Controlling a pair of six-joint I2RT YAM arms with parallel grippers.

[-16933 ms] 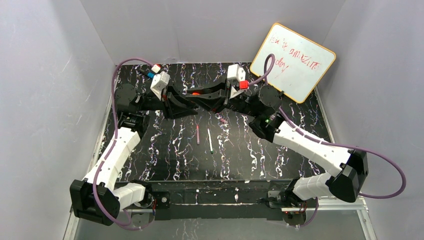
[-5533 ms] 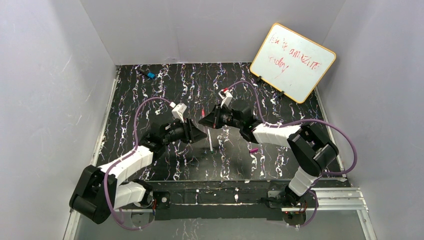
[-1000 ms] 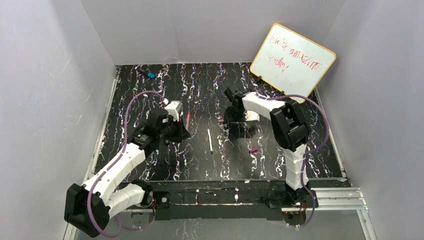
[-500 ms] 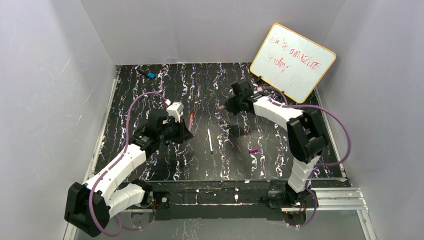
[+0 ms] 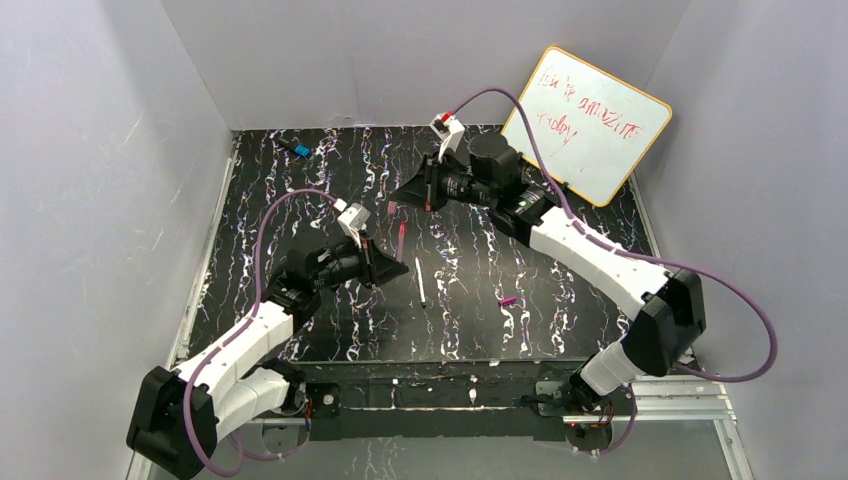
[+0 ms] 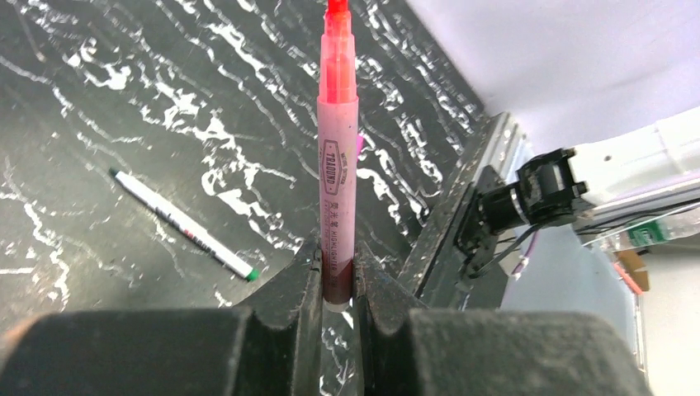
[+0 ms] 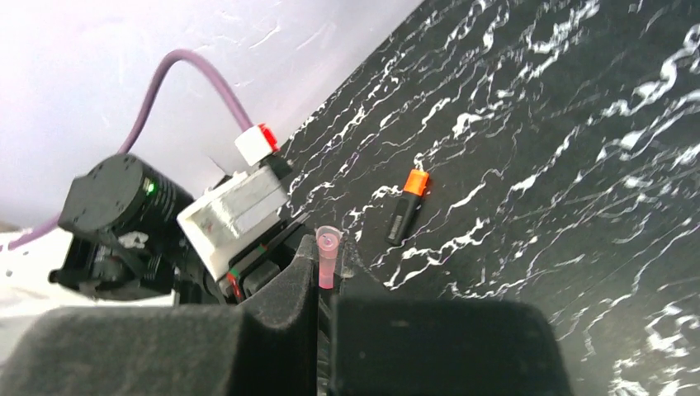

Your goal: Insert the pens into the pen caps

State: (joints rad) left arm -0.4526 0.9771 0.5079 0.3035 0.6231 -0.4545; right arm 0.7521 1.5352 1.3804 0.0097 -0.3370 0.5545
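My left gripper (image 5: 388, 266) (image 6: 337, 257) is shut on the lower end of the thin pink pen (image 5: 401, 236) (image 6: 338, 190), which points up and away from it. My right gripper (image 5: 404, 196) (image 7: 328, 262) is shut on the pale pink cap (image 5: 392, 208) (image 7: 328, 254), open end outward, held above the table a short way beyond the pen's tip. The thin white pen (image 5: 420, 281) (image 6: 183, 224) lies on the table. The magenta cap (image 5: 508, 300) lies to its right. The short black marker with an orange end (image 7: 406, 210) lies on the table in the right wrist view; the top view hides it.
A whiteboard (image 5: 585, 125) leans at the back right, close behind the right arm. A black marker with a blue end (image 5: 295, 149) lies at the back left. Grey walls enclose the black marbled table (image 5: 300, 200) on three sides.
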